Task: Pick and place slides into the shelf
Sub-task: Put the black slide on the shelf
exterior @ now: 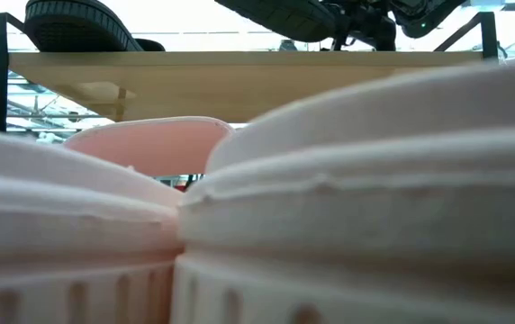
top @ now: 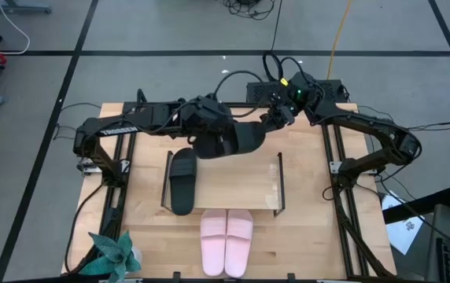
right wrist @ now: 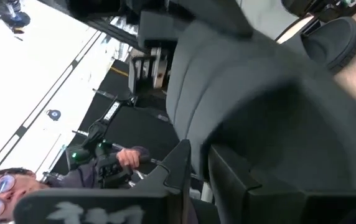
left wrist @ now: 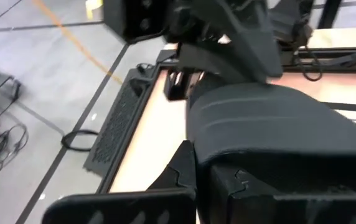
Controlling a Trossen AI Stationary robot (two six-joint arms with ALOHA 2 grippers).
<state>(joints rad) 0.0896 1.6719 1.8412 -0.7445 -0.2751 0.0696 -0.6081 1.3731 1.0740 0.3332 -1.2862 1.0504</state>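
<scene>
Four slides total: two black, two pale pink. One black slide (top: 183, 181) lies flat on the shelf (top: 241, 185), at its left end, lengthwise front to back. The second black slide (top: 237, 140) is up in the air over the shelf's back edge, between both arms. The pink pair (top: 226, 242) sits side by side on the tabletop just in front of the shelf, touching each other — in the low view they fill nearly the whole picture, right against the camera.

Left gripper (top: 209, 135) is clamped tight on the airborne black slide's left end. Right gripper (top: 271, 123) is at the slide's other end; its fingers stand narrowly apart around the slide's edge, and the right wrist view shows them on either side of the black rubber, though whether they press it is not clear.

One shelf: light wooden board with a thin black frame. It stands mid-table on a light wooden tabletop (top: 304, 236) with black rails (top: 341, 212) down both sides. One small potted plant (top: 113, 255) sits at the table's front-left corner.

Room: grey floor with black tape lines and loose cables. The right wrist view shows a person (right wrist: 53, 180) wearing glasses, a hand on a dark handle.
</scene>
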